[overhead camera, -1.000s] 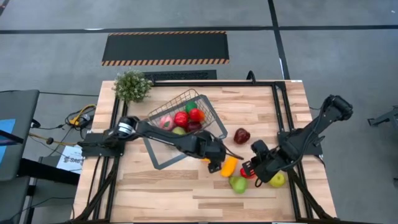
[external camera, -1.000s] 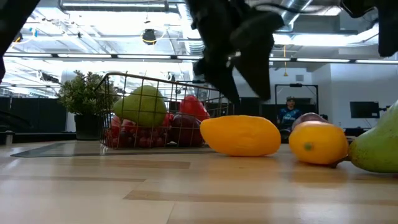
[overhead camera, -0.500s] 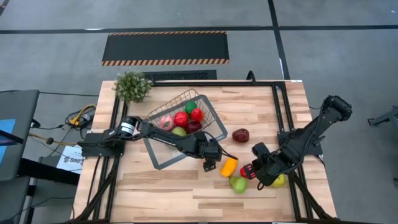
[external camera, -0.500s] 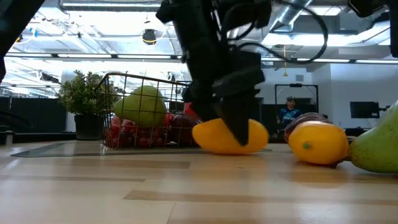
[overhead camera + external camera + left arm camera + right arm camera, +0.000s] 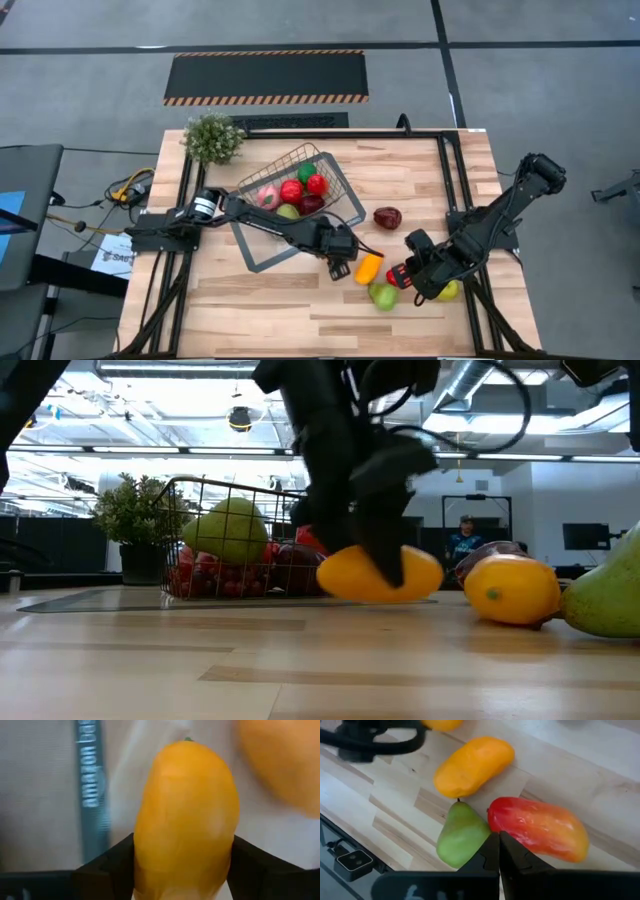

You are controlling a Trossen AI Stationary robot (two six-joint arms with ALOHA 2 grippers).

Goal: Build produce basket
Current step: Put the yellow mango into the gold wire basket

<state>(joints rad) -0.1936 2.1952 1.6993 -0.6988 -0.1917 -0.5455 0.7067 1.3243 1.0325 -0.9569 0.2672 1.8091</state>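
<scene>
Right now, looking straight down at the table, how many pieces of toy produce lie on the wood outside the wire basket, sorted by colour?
orange-yellow piece: 1
green pear: 1
red piece: 1
dark red piece: 1
yellow-green piece, partly hidden: 1
Total: 5 that show from above

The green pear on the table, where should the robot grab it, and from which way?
Probably from above, across the fat round bottom half of the green pear. It lies on its side on the table, stem end toward the yellow mango and flank against the red and orange fruit. Pinching across the wide belly looks safer than the narrow neck, which could slip.
</scene>
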